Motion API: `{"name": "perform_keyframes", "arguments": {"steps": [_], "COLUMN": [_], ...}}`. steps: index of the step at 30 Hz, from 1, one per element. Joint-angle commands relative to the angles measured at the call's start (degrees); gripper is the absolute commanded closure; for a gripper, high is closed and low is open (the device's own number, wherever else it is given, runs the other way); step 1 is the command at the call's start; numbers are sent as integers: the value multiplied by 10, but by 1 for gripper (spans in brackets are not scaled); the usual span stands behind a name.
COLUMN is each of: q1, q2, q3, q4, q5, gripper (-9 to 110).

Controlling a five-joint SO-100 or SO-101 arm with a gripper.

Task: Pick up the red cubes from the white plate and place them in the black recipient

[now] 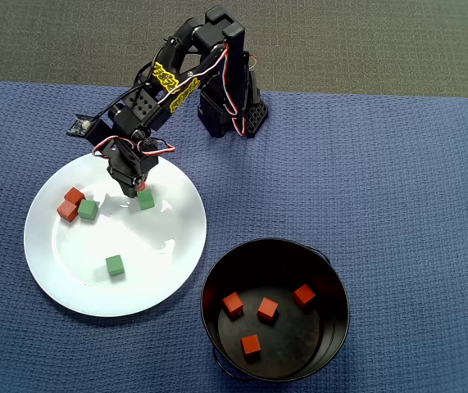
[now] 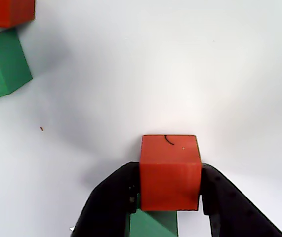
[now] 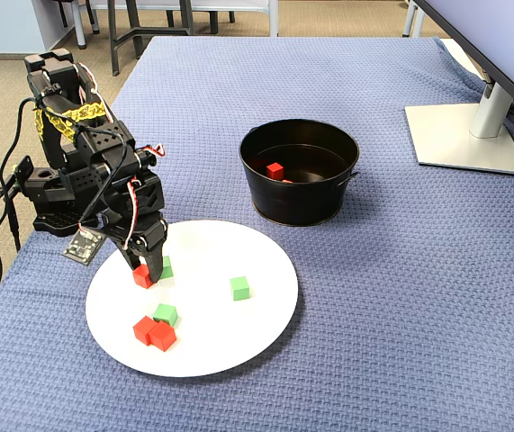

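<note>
The gripper (image 2: 170, 197) sits low over the far side of the white plate (image 1: 70, 278), its two black jaws pressed against opposite faces of one red cube (image 2: 170, 170); the wrist view shows no gap on either side, so the cube reads as clamped. Whether it is clear of the plate surface cannot be told. A green cube (image 2: 153, 223) lies just beside the held one, touching or nearly so. The cube has no long axis; what matters is direction. In the overhead view the black pot (image 1: 332, 270) lies to the right of and nearer than the gripper (image 1: 139, 190), well apart, past the plate rim. Four red cubes (image 1: 267, 309) already rest on its floor; two more (image 1: 70, 205) remain on the plate's left side, touching, beside another green cube (image 1: 88, 210). Judgement: the next move needs a lift above the tall pot wall before swinging right.
</note>
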Motion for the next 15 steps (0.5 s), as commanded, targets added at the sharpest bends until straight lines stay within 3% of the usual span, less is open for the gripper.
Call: {"name": "perform_keyframes", "arguments": {"steps": [1, 8, 15], "q1": [-6, -2, -83], "q2": [35, 51, 12], "q3": [-17, -222, -456], "q4": [6, 156, 265], "q5": [-11, 37, 114], "gripper": [101, 101, 101]}}
